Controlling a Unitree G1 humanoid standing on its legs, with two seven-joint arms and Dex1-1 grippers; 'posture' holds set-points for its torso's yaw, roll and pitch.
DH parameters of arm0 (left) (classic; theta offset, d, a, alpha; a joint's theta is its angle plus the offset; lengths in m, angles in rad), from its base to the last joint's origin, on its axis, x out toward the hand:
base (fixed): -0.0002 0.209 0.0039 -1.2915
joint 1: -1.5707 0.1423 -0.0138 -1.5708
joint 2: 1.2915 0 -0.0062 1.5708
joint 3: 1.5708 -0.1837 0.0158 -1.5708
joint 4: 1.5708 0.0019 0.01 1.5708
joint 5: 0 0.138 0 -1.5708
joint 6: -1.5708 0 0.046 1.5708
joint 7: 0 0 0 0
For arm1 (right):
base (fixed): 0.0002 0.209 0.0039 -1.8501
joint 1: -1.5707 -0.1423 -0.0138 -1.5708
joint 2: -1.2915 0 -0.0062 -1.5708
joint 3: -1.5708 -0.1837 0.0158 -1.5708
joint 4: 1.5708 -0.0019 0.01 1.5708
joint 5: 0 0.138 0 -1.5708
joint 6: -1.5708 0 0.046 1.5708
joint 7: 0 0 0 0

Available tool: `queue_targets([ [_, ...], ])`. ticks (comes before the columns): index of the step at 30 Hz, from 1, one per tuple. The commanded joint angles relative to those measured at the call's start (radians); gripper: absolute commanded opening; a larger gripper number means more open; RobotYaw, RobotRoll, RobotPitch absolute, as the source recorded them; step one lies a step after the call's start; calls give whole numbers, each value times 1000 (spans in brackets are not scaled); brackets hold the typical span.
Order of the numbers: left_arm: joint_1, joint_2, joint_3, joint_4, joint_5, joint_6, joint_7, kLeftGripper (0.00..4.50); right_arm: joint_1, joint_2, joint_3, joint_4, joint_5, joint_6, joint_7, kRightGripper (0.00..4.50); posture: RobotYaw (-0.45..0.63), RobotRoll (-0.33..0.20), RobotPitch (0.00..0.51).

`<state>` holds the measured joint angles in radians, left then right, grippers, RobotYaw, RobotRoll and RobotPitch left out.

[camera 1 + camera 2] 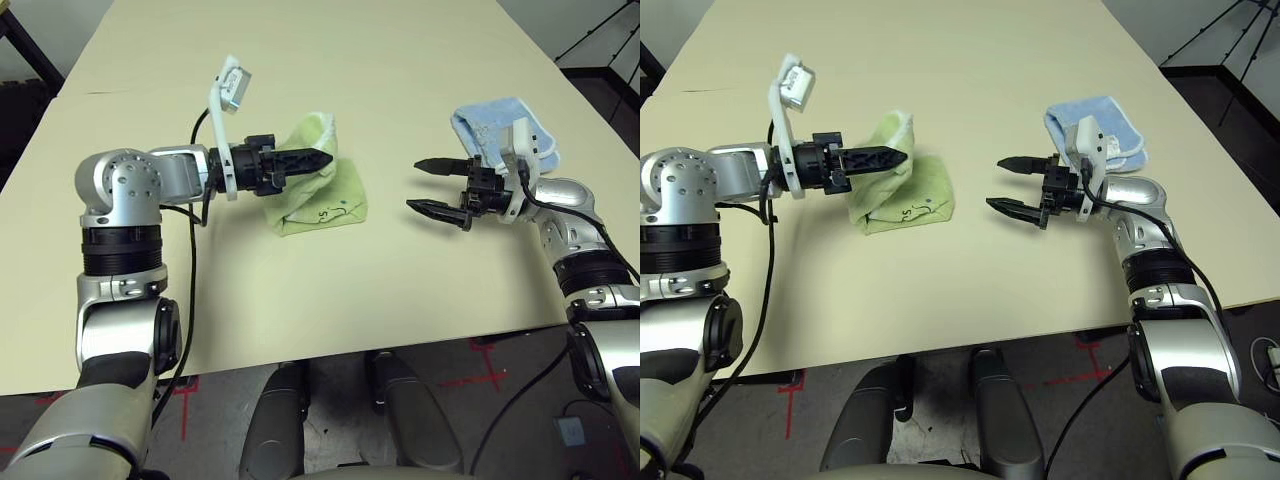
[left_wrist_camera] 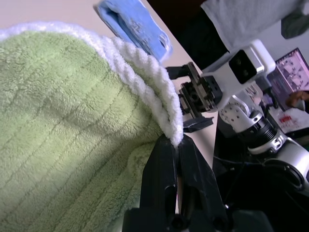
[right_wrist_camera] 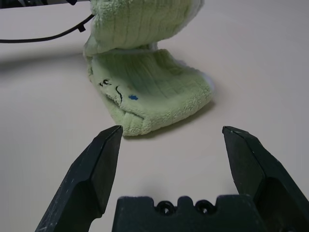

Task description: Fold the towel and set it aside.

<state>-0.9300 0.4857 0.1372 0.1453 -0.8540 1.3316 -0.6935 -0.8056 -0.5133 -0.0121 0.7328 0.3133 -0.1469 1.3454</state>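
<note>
The light green towel (image 1: 320, 200) lies folded near the table's middle, its embroidered logo (image 3: 116, 92) facing the front. My left gripper (image 1: 318, 158) is shut on the towel's white-edged upper layer (image 2: 159, 96) and holds that flap raised above the rest. My right gripper (image 1: 432, 186) hovers open to the right of the towel, apart from it, fingers (image 3: 96, 169) spread with nothing between them.
A smaller folded light-blue cloth (image 1: 495, 125) lies at the right behind my right wrist. The beige table (image 1: 300, 310) has free room in front of and behind the towel. Its front edge runs just below the arms. A black cable (image 1: 192, 260) hangs from the left arm.
</note>
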Motion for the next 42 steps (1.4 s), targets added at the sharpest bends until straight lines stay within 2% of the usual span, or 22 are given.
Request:
queue_targets([
  [1, 24, 2, -32, -25, 19, -5, -8, 19, 16, -5, -11, -28, -1, 9, 0, 4500, -49, 0, 199],
  [12, 35, -78, -22, 3, 65, -79, 48, 19, 43, 13, 1, -130, 3, 61, -31, 4500, -55, 0, 199],
  [16, 37, -82, -17, -28, 41, -58, 37, 1046, 40, 19, 0, -130, -1, 60, -34, 4500, -49, 0, 195],
  [24, 67, -14, -16, -79, -3, 13, -10, 4223, 2, -7, -11, -77, -1, 55, -9, 4500, -43, 0, 191],
  [25, 71, -5, -14, -84, -3, 13, -14, 4488, -1, -11, -11, -71, -3, 52, -4, 4500, -43, 0, 191],
  [27, 77, 22, -14, -93, 4, -3, -33, 4488, -4, -20, -11, -64, -5, 46, 6, 4500, -43, 0, 191],
  [29, 92, 63, -12, -107, 25, -80, -80, 4488, -2, -27, -9, -63, -5, 43, 17, 4500, -45, 0, 189],
  [31, 132, 123, -22, -120, 75, -235, -179, 4488, 2, -31, -7, -71, 0, 46, 29, 4500, -45, 0, 189],
  [36, 242, 304, -158, -32, 308, -675, -467, 4488, 9, -16, 10, -113, 11, 60, 70, 4500, -38, 0, 192],
  [38, 248, 326, -188, 43, 385, -842, -544, 4488, -4, -6, 16, -113, 7, 61, 76, 4500, -33, 0, 191],
  [40, 231, 318, -191, 112, 421, -952, -593, 4500, -22, 0, 18, -102, 2, 58, 84, 4213, -29, 0, 190],
  [42, 208, 303, -192, 183, 455, -1052, -626, 4500, -42, 3, 23, -82, -8, 48, 98, 3720, -29, 0, 190],
])
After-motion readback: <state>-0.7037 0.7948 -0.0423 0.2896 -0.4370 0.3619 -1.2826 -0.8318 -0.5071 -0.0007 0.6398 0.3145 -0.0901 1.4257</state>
